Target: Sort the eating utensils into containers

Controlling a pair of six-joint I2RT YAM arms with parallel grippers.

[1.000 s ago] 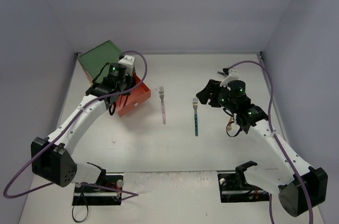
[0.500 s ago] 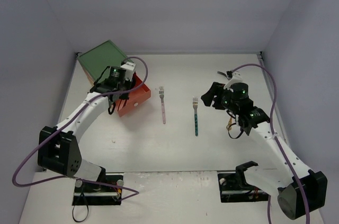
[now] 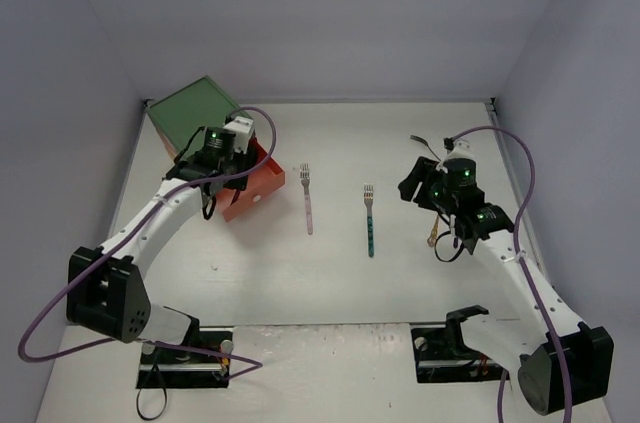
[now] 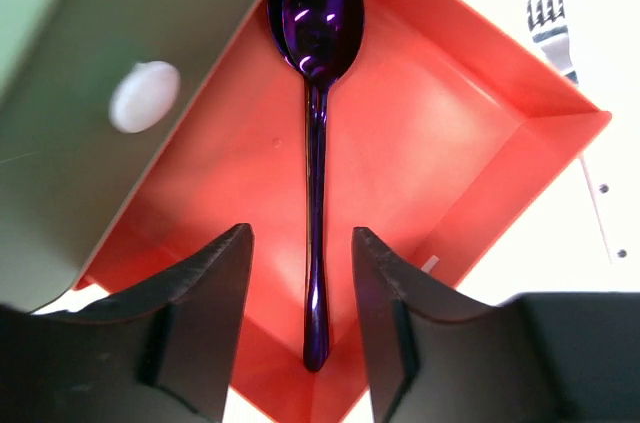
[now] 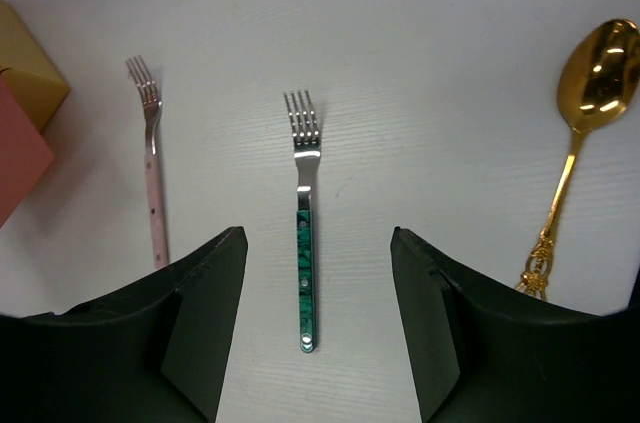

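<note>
A purple spoon [image 4: 316,143] lies flat in the pulled-out orange-red drawer [image 4: 440,143] of the green-topped chest [image 3: 195,108]. My left gripper [image 4: 300,235] hangs open just above the spoon's handle end, with its fingers clear of it. On the table lie a pink-handled fork [image 3: 308,201], a teal-handled fork [image 5: 304,243] and a gold spoon [image 5: 590,113]. My right gripper [image 5: 317,235] is open and empty above the table. In the right wrist view the teal fork shows between its fingers, and the gold spoon lies to their right.
A white knob [image 4: 145,96] sits on the green drawer front above the open drawer. The yellow drawer's corner [image 5: 25,63] shows at the left of the right wrist view. A small dark thing [image 3: 423,137] lies near the back right. Walls enclose the table on three sides.
My left gripper has opened, and the purple spoon now lies loose in the orange-red drawer. The right arm has drawn back to the right, away from the teal fork.
</note>
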